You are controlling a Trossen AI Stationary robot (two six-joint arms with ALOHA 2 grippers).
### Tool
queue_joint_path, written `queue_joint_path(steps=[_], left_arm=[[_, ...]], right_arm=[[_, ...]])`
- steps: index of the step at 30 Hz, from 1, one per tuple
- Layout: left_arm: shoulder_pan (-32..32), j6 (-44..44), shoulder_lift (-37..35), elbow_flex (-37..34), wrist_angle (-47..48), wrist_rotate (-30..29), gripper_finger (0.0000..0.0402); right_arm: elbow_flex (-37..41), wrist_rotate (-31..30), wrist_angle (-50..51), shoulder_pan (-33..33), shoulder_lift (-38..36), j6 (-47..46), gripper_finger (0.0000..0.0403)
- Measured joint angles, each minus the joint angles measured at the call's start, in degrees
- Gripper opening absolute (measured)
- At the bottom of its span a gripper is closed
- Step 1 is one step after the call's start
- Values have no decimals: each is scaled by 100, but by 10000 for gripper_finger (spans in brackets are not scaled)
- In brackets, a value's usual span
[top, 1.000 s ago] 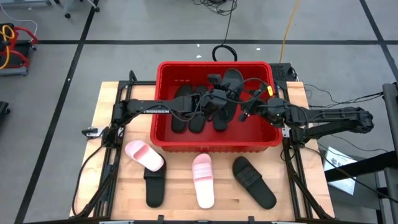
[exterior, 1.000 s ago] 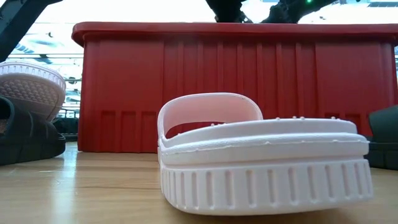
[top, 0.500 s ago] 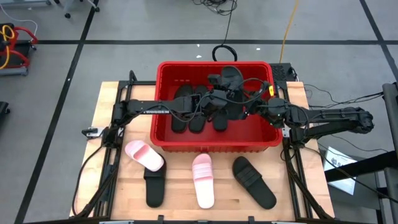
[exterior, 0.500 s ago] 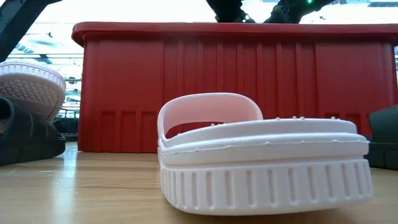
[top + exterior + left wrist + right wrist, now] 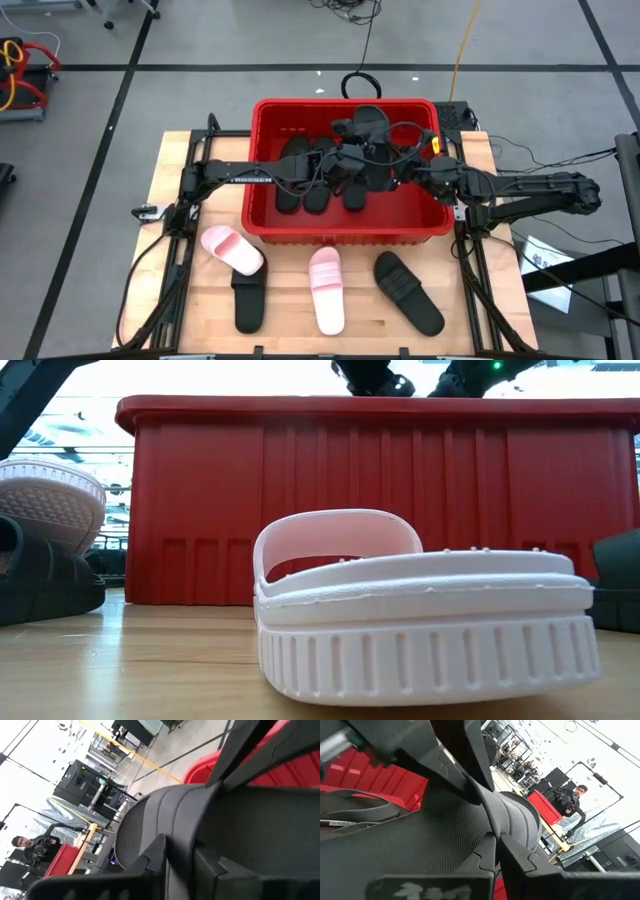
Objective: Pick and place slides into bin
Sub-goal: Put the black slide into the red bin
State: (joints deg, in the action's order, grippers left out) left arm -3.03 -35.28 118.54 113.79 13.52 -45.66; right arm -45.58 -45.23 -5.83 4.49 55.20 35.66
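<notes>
The bin (image 5: pixel 345 222) looks like hard moulded plastic, bright red with a slight sheen, its outer wall ribbed. The table (image 5: pixel 190 300) in front of the bin is pale wood with a smooth, faintly shiny top. Just before the bin, the pink slide (image 5: pixel 420 615) looks like matt foam or rubber, with a grooved sole edge and small nubs on the footbed. The held black slide (image 5: pixel 445 830), above the bin, is matt, finely dimpled on its sole.
</notes>
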Motion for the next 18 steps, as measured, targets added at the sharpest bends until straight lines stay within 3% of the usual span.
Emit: queue_joint_path(steps=[8, 18], left_arm=[[57, 266, -26, 1, -5, -263, 117], [254, 432, -484, -1, 90, -713, 122]], right_arm=[[0, -12, 182, 234, 2, -44, 1], [9, 186, 1198, 807, 2, -884, 0]])
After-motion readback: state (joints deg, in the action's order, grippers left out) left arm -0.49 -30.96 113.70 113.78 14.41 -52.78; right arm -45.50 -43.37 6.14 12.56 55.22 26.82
